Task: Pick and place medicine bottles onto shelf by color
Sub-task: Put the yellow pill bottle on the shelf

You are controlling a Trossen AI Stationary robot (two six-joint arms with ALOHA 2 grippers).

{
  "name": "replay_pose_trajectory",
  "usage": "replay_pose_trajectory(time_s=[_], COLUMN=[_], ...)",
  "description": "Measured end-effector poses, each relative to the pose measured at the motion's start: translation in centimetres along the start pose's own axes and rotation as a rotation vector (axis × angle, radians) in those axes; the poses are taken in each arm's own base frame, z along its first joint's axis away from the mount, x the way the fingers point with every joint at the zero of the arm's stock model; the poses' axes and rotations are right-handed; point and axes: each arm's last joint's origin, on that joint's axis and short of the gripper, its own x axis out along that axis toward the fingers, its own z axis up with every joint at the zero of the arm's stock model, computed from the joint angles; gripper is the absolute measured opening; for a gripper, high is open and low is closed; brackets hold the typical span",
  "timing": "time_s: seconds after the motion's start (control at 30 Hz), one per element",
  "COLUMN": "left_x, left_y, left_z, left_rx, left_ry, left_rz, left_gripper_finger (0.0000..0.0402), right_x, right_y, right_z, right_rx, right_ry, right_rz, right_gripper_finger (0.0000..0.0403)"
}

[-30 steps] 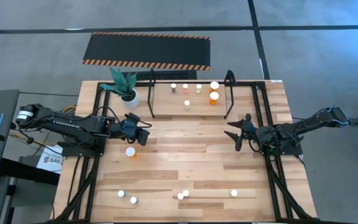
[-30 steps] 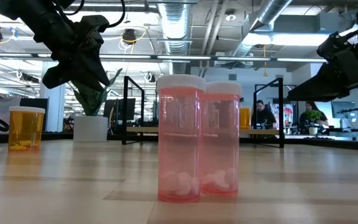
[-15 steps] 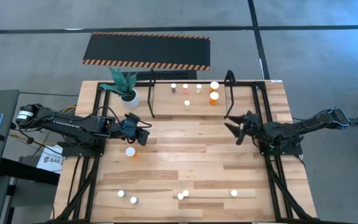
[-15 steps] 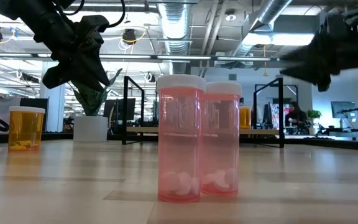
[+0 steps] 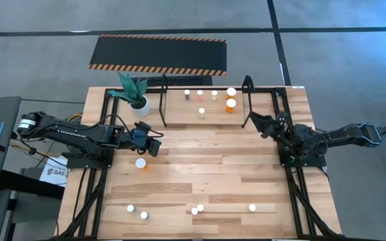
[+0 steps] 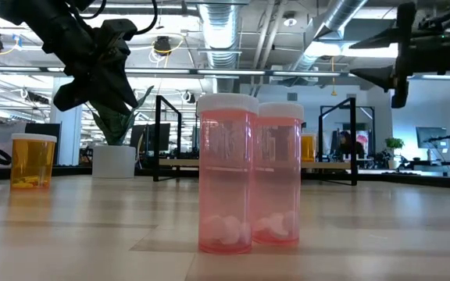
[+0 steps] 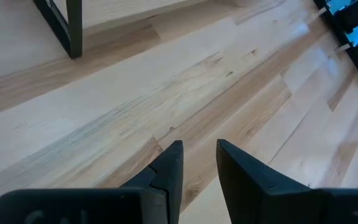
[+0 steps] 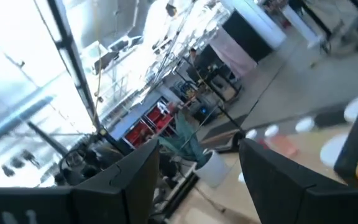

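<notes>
Medicine bottles (image 5: 196, 210) upright, caps up, scattered along near table edge; several more inside shelf (image 5: 206, 100). Left gripper (image 5: 158, 146) slightly parted, empty, above table. Right gripper (image 5: 254, 120) parted, empty, beside shelf post. Contents indistinct.

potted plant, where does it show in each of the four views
High view: the potted plant stands at the table's far left, just left of the shelf.
Low view: left of centre, its white pot on the table, leaves partly behind the left gripper.
Left wrist view: not in it.
Right wrist view: near the middle, white pot below green leaves.
Shared landmark: the shelf's black post beside it.
</notes>
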Motion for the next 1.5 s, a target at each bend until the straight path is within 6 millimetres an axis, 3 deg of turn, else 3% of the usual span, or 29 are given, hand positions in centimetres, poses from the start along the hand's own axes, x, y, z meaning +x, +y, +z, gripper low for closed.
replay_pose_trajectory(time_s=[0.2, 0.43, 0.7, 0.93, 1.13, 1.3, 1.5], left_x=[0.0, 0.0, 0.0, 0.0, 0.0, 0.0, 0.0], left_y=[0.0, 0.0, 0.0, 0.0, 0.0, 0.0, 0.0], left_z=[0.0, 0.0, 0.0, 0.0, 0.0, 0.0, 0.0], left_rx=[0.000, 0.000, 0.000, 0.000, 0.000, 0.000, 0.000], left_ry=[0.000, 0.001, 0.001, 0.001, 0.000, 0.000, 0.000], left_rz=[0.000, 0.000, 0.000, 0.000, 0.000, 0.000, 0.000], left_gripper_finger=[0.0083, 0.0083, 0.0083, 0.0083, 0.0083, 0.0083, 0.0083], right_x=[1.2, 4.4, 7.7, 9.1, 10.6, 12.7, 15.4], right_y=[0.4, 4.4, 7.4, 8.0, 9.0, 9.2, 8.0], right_z=[-0.4, -0.1, -2.0, -4.8, -6.3, -5.7, -4.6], right_rx=[0.067, -0.069, -0.180, -0.025, -0.091, -0.053, 0.055], right_ry=[0.007, 0.036, 0.106, 0.195, 0.297, 0.391, 0.654], right_rz=[-0.031, -0.018, -0.019, -0.037, -0.115, -0.306, -0.518], right_gripper_finger=[0.0244, 0.0244, 0.0244, 0.0244, 0.0244, 0.0244, 0.0244])
